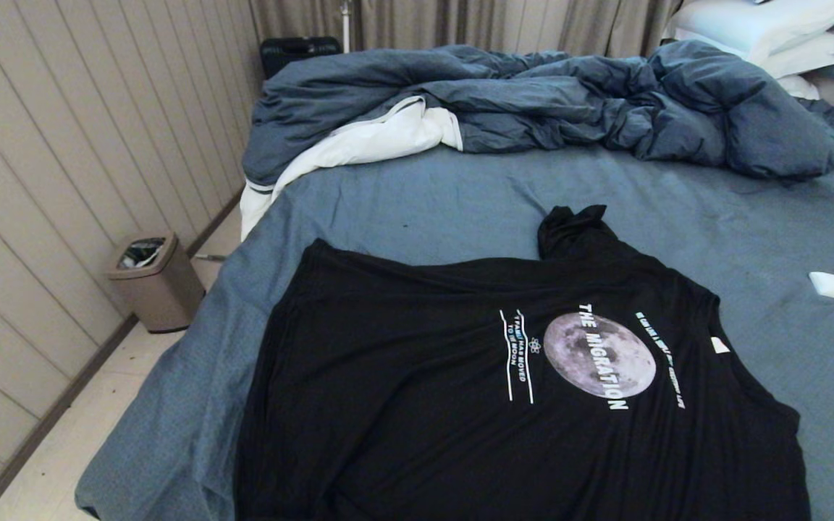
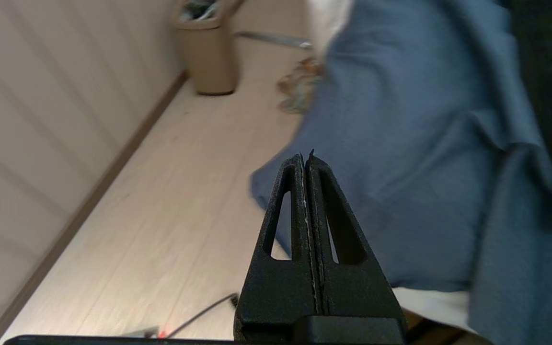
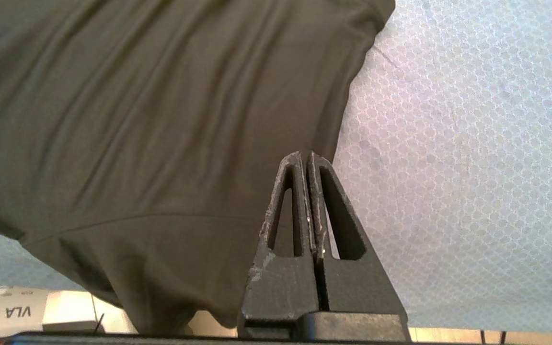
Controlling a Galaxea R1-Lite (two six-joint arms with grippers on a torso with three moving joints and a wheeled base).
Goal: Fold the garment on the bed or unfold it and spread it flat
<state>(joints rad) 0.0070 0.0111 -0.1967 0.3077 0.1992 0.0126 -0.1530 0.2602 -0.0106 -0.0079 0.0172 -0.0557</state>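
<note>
Garment (image 1: pixel 460 405): a big black T-shirt with a grey moon print and white lettering lies mostly spread on the near part of the bed (image 1: pixel 417 202), print up, its neck label toward the right; one sleeve at the far edge is bunched into a peak rather than laid flat, and shallow wrinkles run across the body. Its near edge runs out of the head view, and the right wrist view shows cloth hanging over the bed's edge there. Neither arm shows in the head view. The right claw (image 3: pixel 304 155) is pressed shut and empty, poised just over the shirt's edge where it meets the sheet; the left claw (image 2: pixel 306 154) is likewise shut on nothing, out over the corner of the bed with the floor (image 2: pixel 161 191) beyond. The likely risk from here, as I judge it, is a pinch that takes the sheet along with the thin jersey, since both lie flush, so any pull would drag bedding and rumple the shirt; a pull from one side only could also slide more of the shirt off the near edge. Beyond the shirt the blue-grey sheet is soft and faintly creased, a dark blue duvet (image 1: pixel 569 101) with white lining is heaped across the far side, white pillows (image 1: pixel 764 36) sit at the far right, and a small bin (image 1: pixel 153 278) stands on the pale floor by the panelled wall (image 1: pixel 62 145), with curtains (image 1: pixel 496 22) behind.
</note>
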